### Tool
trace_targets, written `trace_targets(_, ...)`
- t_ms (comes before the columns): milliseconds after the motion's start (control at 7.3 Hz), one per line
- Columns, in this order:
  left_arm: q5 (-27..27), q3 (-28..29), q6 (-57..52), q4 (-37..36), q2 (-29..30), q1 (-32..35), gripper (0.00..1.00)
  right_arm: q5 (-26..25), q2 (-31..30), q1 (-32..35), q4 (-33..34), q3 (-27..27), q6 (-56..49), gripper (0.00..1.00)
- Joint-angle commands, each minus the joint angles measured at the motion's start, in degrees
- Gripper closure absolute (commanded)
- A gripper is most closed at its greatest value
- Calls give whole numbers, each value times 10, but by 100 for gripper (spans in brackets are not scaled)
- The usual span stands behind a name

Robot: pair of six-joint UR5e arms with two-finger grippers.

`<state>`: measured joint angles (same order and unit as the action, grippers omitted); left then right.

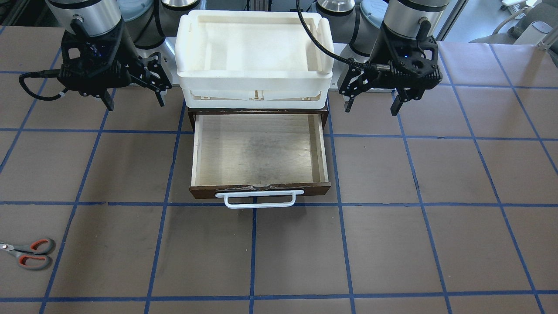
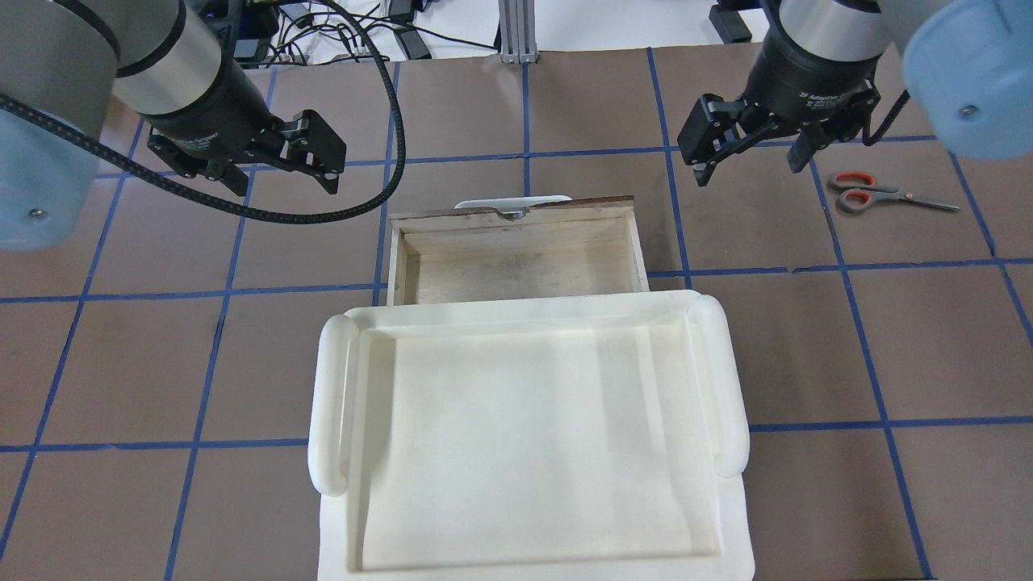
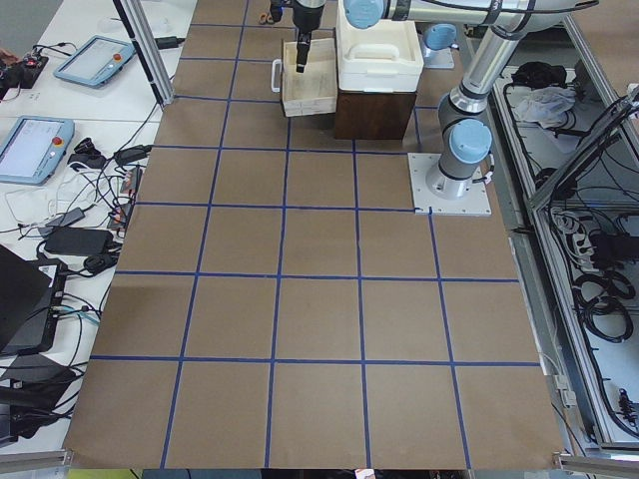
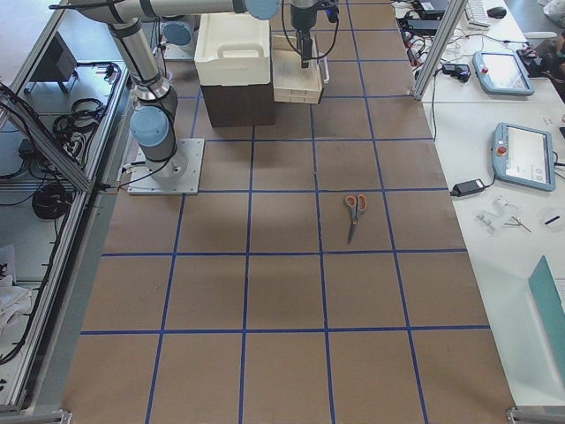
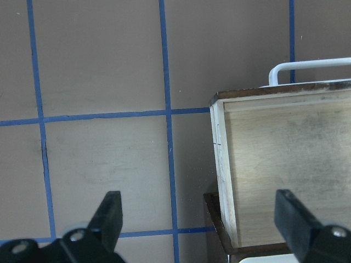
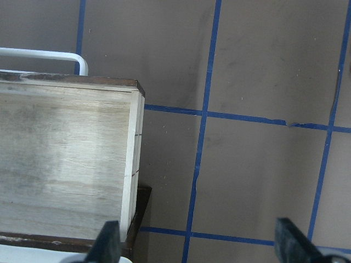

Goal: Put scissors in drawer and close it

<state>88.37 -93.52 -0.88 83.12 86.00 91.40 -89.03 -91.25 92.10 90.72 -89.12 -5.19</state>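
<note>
The scissors [image 2: 880, 194], with grey handles lined orange-red, lie flat on the table far out to my right; they also show in the front view [image 1: 30, 253] and the right side view [image 4: 355, 210]. The drawer [image 1: 261, 190] is pulled open and empty, its white bar handle [image 1: 259, 203] facing away from me; it also shows in the overhead view [image 2: 516, 222]. My left gripper [image 2: 286, 181] is open and empty above the table beside the drawer's left side [image 5: 219, 164]. My right gripper [image 2: 746, 169] is open and empty beside the drawer's right side [image 6: 133, 153], between drawer and scissors.
A white plastic tub [image 2: 331, 403] sits on top of the dark cabinet that holds the drawer. Brown table covering with blue tape grid lines lies all around. Cables and tablets lie past the table's far edge.
</note>
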Motion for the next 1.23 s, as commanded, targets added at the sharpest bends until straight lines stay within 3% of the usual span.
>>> trace_targets(0,0,0,0,10,-1,0,0,-4,1,0,-1,-1,0,0)
trace_targets(1095,0,1,-3,17,-3,0,0,-7,5,-1,13,-1,1,0)
